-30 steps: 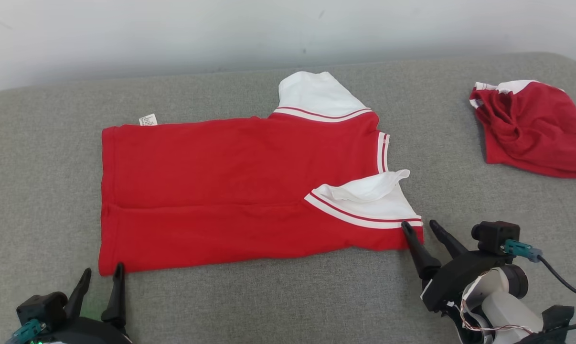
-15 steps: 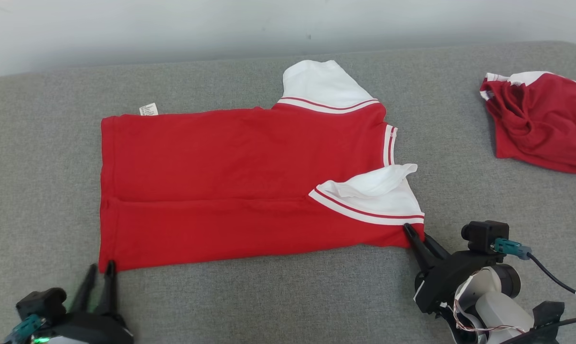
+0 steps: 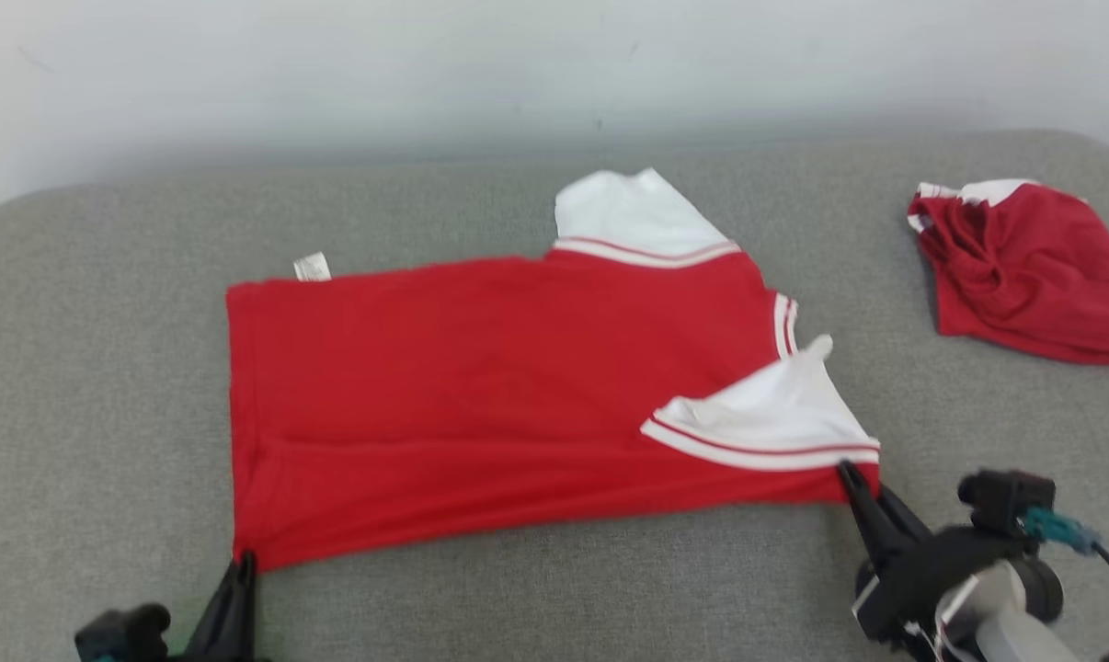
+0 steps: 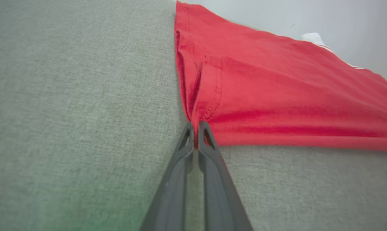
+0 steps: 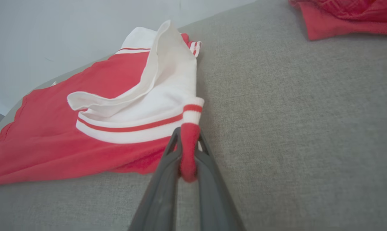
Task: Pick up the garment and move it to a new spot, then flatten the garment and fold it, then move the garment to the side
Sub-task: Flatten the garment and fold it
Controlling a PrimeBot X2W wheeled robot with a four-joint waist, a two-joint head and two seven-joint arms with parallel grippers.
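Observation:
A red garment with white striped sleeves lies spread on the grey cushion, folded lengthwise, collar end to the right. My left gripper is shut on its near left hem corner; the left wrist view shows the red hem pinched between the fingertips of that gripper. My right gripper is shut on the near right corner below the white sleeve. In the right wrist view, red cloth bulges between the fingers of the right gripper.
A second red and white garment lies bunched at the cushion's far right, also seen in the right wrist view's top corner. A pale wall runs behind the grey cushion. A white label sticks out at the far hem.
Both grippers went from open to shut, each on a near corner of the garment. The head camera shifted, so the whole picture sits lower now. The near edge looks slightly drawn up.

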